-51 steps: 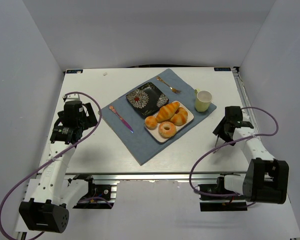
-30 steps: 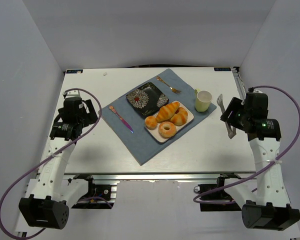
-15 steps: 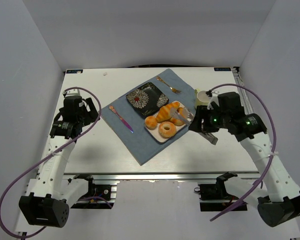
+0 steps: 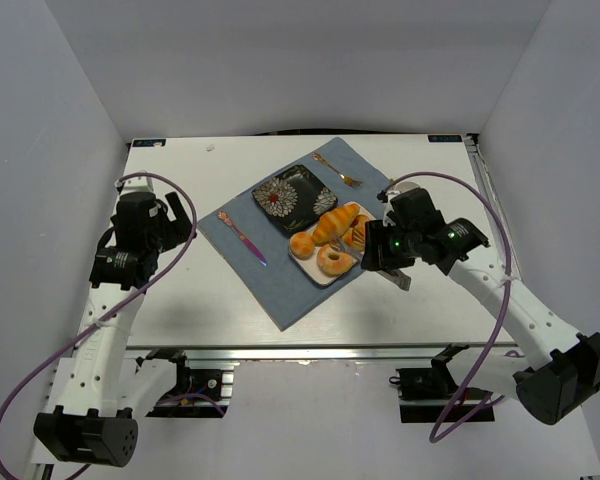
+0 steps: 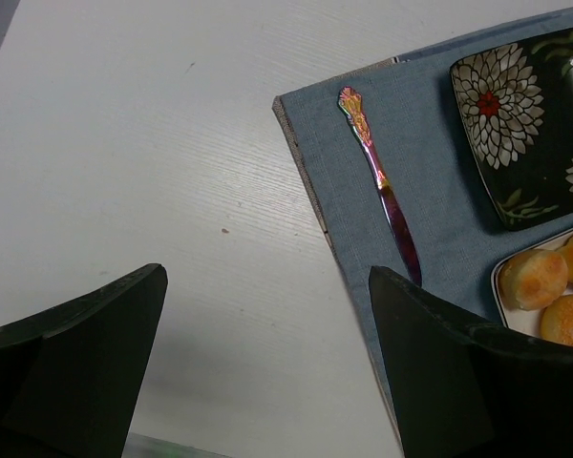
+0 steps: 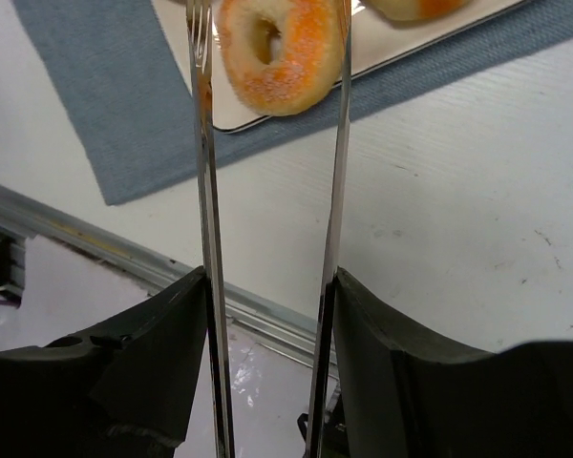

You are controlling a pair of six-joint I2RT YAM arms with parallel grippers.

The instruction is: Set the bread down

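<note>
Within the last two seconds the right hand (image 4: 382, 250) had been swung in from the 3 o'clock edge of the counter (image 4: 180, 300) to the white tray (image 4: 313, 276). It was clamped on metal tongs (image 6: 207, 239), whose tips were held apart on either side of the bread (image 6: 277, 57), which lay unlifted at the tray's 6 o'clock corner. A squeeze and lift were judged to be next. The left hand (image 5: 267, 324) was held wide open and empty at 9 o'clock.
</note>
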